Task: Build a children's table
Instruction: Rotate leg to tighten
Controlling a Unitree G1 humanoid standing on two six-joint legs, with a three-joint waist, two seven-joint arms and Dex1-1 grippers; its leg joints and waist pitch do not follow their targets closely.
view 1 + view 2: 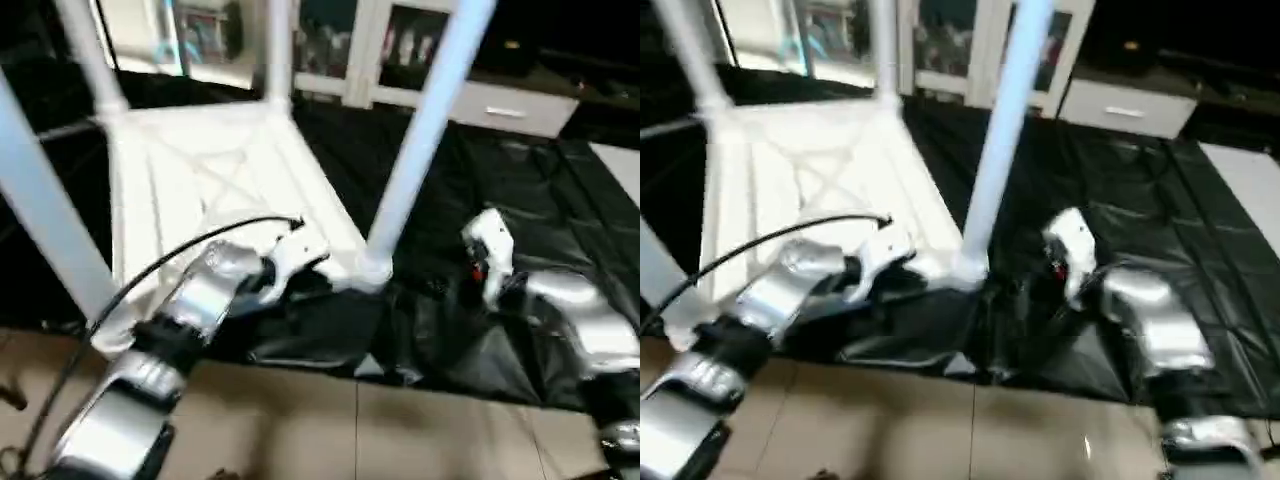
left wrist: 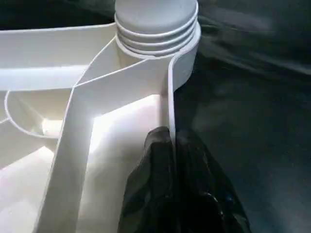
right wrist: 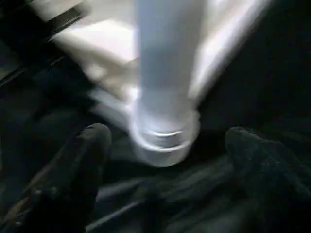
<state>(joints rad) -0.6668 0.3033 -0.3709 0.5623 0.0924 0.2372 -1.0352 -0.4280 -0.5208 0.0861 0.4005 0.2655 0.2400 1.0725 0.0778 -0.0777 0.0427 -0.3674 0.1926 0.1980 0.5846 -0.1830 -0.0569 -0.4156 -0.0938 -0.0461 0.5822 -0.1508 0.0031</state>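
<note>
The children's table lies upside down, its white ribbed top [image 1: 200, 170] on a black sheet. Legs stand up from its corners. The near-right leg [image 1: 425, 130] sits in its round socket [image 2: 155, 29]. Another leg [image 1: 278, 50] rises at the far corner, one [image 1: 85, 50] at the far left, and one [image 1: 40, 210] at the near left. My left gripper [image 2: 170, 145] is shut on the top's rim wall, just short of that near-right socket. My right gripper [image 3: 167, 138] is open, its black fingers [image 3: 92, 160] spread wide on either side of the leg's base without touching it.
The black sheet [image 1: 480, 170] covers the floor under and to the right of the table. Beige tiles [image 1: 300, 420] run along the near edge. White cabinets [image 1: 500, 100] stand at the back. A black cable [image 1: 170, 255] arcs over my left forearm.
</note>
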